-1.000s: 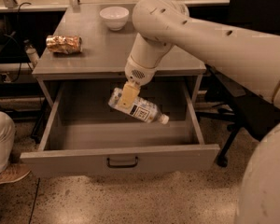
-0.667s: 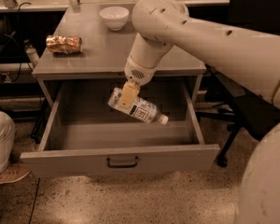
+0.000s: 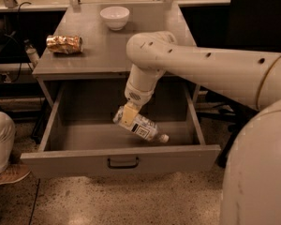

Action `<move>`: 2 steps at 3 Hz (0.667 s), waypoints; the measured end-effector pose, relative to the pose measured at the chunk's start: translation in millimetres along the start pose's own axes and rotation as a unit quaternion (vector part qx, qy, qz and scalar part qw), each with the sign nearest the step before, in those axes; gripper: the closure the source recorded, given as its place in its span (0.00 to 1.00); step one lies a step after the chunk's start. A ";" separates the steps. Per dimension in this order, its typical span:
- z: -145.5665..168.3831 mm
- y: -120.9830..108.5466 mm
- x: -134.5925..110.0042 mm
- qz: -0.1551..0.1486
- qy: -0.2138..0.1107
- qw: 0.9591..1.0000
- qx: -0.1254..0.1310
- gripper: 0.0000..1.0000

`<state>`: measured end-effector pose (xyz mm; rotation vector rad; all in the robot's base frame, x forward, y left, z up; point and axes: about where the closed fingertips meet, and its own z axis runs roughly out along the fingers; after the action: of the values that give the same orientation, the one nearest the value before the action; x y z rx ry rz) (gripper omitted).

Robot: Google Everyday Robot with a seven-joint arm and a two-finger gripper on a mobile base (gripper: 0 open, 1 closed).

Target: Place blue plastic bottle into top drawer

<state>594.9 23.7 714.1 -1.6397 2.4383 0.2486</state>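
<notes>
The blue plastic bottle (image 3: pixel 143 127) is clear with a pale patterned label, a dark square mark and a white cap pointing right. It lies tilted inside the open top drawer (image 3: pixel 122 159), a wide grey metal drawer with a small dark handle on its front panel. My gripper (image 3: pixel 127 116) reaches down into the drawer from the cream arm and is shut on the bottle's left end, holding it just above the drawer floor.
On the grey cabinet top (image 3: pixel 107 50) stand a white bowl (image 3: pixel 114 17) at the back and a crumpled gold foil packet (image 3: pixel 64 43) at the left. A person's leg and shoe (image 3: pixel 2 153) are at the left by the drawer. A dark chair (image 3: pixel 257 36) stands at the right.
</notes>
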 end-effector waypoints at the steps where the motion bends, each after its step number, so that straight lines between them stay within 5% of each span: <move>1: 39.1 -11.5 12.7 0.054 -0.008 0.998 0.011 0.75; 2: 54.1 -20.6 15.5 0.075 -0.019 0.997 0.019 0.51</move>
<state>611.8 15.4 657.2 -1.4234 2.5240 0.2507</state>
